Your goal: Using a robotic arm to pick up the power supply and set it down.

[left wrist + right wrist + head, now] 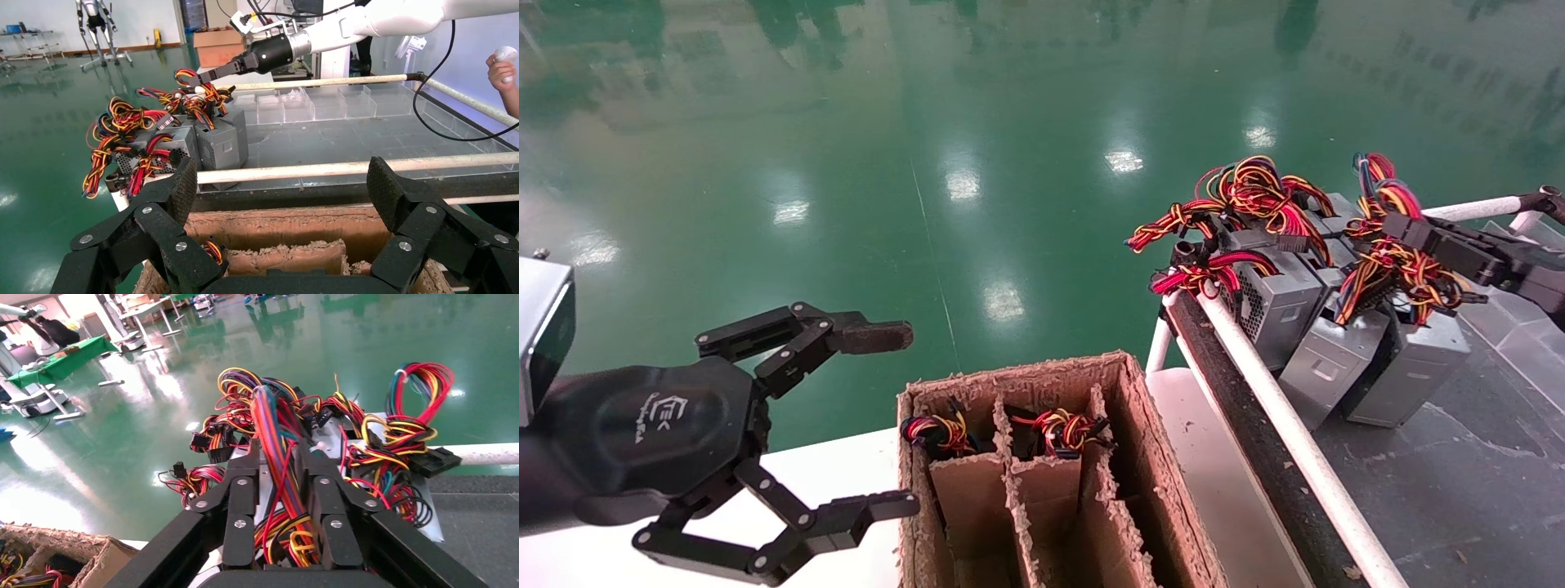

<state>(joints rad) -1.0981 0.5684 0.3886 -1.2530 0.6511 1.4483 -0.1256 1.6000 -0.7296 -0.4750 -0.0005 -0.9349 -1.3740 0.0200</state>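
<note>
The power supply [1397, 269] stands among several grey boxes on the dark bench at the right, its red, yellow and orange wires [275, 435] on top. My right gripper [1397, 224] reaches in from the right. Its fingers [242, 502] are on either side of that wire bundle with grey metal behind, and it is opening; it also shows in the left wrist view [199, 78]. My left gripper [891, 420] hangs open at the lower left beside the cardboard box, nothing between its pads [183, 187].
A divided cardboard box [1017, 376] on the white table holds two wire bundles [1062, 429] in its far slots. A white pipe rail [1279, 416] edges the dark bench. Clear plastic trays [1516, 327] sit at the far right. Green floor lies beyond.
</note>
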